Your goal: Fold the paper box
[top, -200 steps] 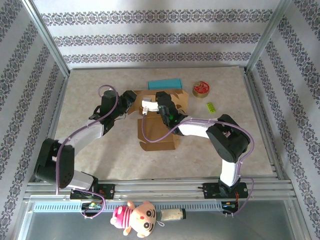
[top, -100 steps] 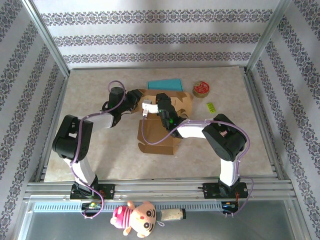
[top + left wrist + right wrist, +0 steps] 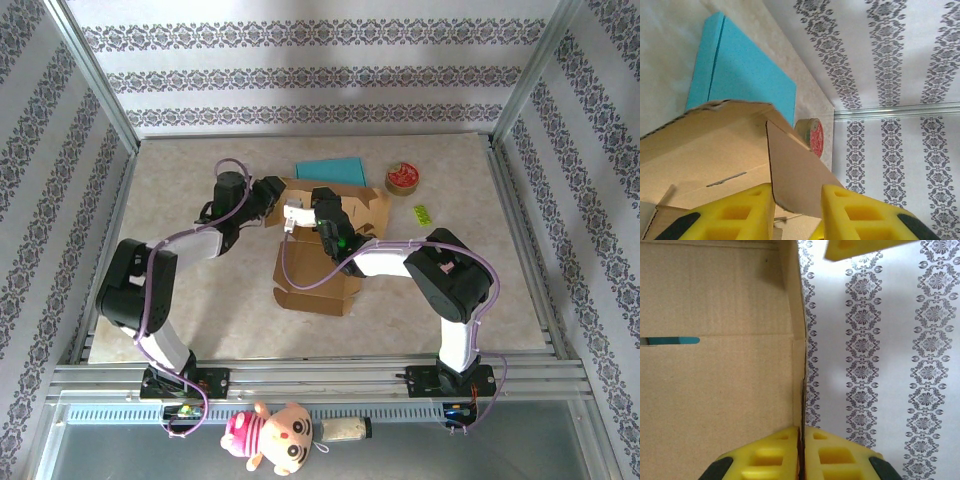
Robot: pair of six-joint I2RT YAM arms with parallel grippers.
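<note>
On beige table [image 3: 200, 320] between striped walls [image 3: 300, 80], paper box [image 3: 320, 295]

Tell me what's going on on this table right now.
Two robot arms are working on a brown cardboard box in the middle of the table. The right claw is pinched shut on the edge of one upright wall. The left claw is open, with a side flap standing between its fingers. The box is only partly folded, its top not yet closed. A teal block and a red round tin lie just behind it.
</note>
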